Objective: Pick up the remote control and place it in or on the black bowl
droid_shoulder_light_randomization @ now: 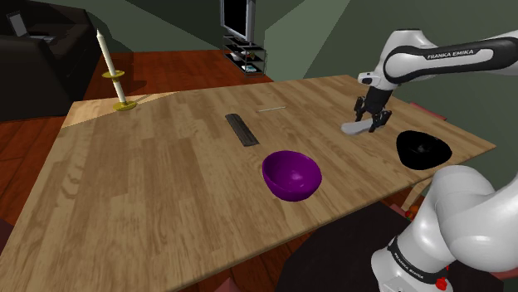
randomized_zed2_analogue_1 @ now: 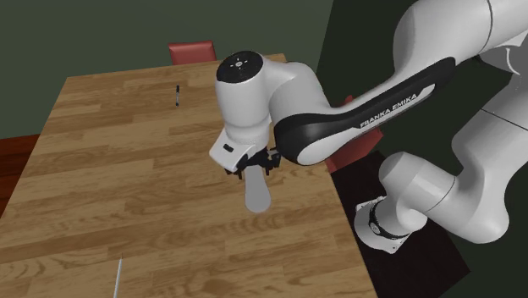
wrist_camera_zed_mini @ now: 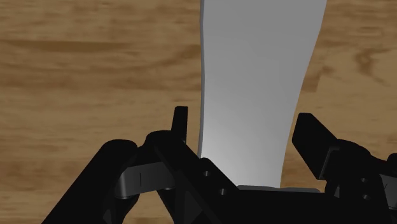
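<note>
- Wrist view: the gripper is spread, its two black fingers standing on either side of the remote control, which is drawn plain pale grey. A sliver of wood shows between one finger and the remote's edge, while the other finger sits at or against the opposite edge. It reads as straddled, not yet pinched.
- Shoulder view: the remote lies on the wooden table under the gripper, near the black bowl but apart from it, on the side toward that view's left.
- The step in hand looks like the closing of the grasp. To do it well, the fingers should come in evenly across the narrow waist so the remote is not shoved sideways. They should seat low on its sides before any lift.
- The gripper stands near one end of the remote rather than at its middle, so the free end may sag or swing. A slow, straight lift would probably help.
- The long axis runs straight ahead from the palm, crosswise to the fingers' closing line, and the body widens toward its far end.
- In the shoulder view the free end points to the view's left and slightly down, away from the black bowl. In the second exterior view it points toward the view's bottom edge.
</note>
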